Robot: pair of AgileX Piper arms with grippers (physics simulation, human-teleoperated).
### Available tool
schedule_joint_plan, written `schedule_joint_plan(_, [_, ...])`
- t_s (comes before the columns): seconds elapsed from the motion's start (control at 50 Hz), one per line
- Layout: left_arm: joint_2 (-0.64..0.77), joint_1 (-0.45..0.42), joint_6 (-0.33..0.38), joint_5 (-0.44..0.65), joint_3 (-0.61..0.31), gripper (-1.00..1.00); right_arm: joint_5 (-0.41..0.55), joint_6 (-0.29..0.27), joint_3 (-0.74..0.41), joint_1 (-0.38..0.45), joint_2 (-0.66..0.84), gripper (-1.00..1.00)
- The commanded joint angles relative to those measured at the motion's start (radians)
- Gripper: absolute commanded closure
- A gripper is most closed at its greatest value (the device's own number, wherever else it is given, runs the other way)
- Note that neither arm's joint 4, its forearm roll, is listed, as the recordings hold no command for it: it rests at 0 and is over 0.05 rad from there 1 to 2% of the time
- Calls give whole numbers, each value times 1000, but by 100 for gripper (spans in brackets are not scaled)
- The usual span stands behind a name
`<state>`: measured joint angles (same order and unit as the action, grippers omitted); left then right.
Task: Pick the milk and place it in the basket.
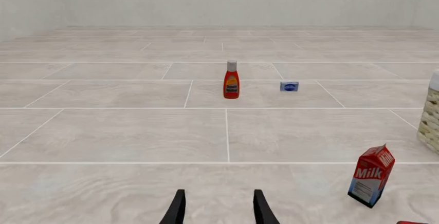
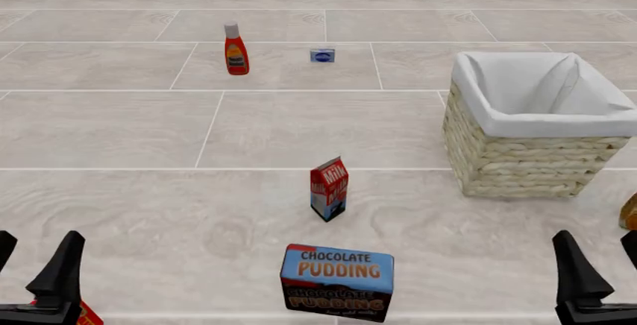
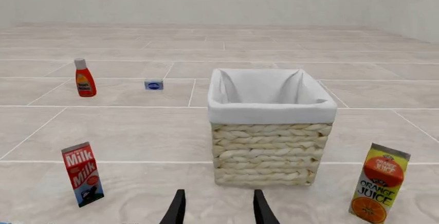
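Down on the tiled floor, roughly mid-scene in the front view, the milk carton (image 2: 330,188) stands upright, well clear of anything else. Off to its right is the wicker basket (image 2: 523,162) with the white liner folded over the rim, and nothing's inside it as far as I can see. Closer to me than the milk sits the chocolate pudding box (image 2: 338,281). Way at the back there's the ketchup bottle (image 2: 236,50), with a small blue box (image 2: 321,55) just to its right.

My left gripper (image 1: 218,208) has its fingers spread apart and holds nothing; the milk is off to one side of it, well apart. My right gripper (image 3: 218,207) is the same deal, spread and empty, aimed at the basket's woven wall. An orange juice carton (image 3: 379,189) stands near the basket on the side away from the milk.
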<state>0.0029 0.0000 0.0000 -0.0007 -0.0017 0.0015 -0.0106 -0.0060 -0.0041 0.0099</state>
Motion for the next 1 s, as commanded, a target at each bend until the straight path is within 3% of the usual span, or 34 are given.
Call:
schedule_joint_plan(0.02, [4,0,0,-1,-3,-100,-3,-82,-62,36,76,-100])
schedule_joint_plan(0.1, [4,0,0,-1,-3,-100,-6,-84,-114,61,133,-100])
schedule_joint_plan(0.18, [5,0,0,-1,-3,-100,-82,-144,-141,134,282,-100])
schedule_joint_plan(0.3, [4,0,0,-1,-3,-100,-23,-196,-254,236,384,-100])
schedule_joint_plan(0.36, [4,0,0,-1,-3,-100,5,-189,-287,255,387,-100])
schedule_joint_plan(0.42, [5,0,0,-1,-3,-100,45,-138,-359,281,461,-100])
schedule_joint_plan(0.48, [4,0,0,-1,-3,-100,61,-168,-377,311,458,-100])
schedule_joint_plan(0.5, [5,0,0,-1,-3,-100,94,-127,-418,337,505,-100])
schedule_joint_plan(0.54, [5,0,0,-1,-3,-100,117,-127,-444,360,513,-100])
schedule_joint_plan(0.62, [5,0,0,-1,-3,-100,186,-163,-529,388,564,-100])
schedule_joint_plan(0.7, [4,0,0,-1,-3,-100,270,-135,-640,438,599,-100])
schedule_joint_plan(0.9, [4,0,0,-1,-3,-100,385,-145,-801,529,774,-100])
schedule_joint_plan(1.0, [5,0,0,-1,-3,-100,433,-101,-873,586,855,-100])
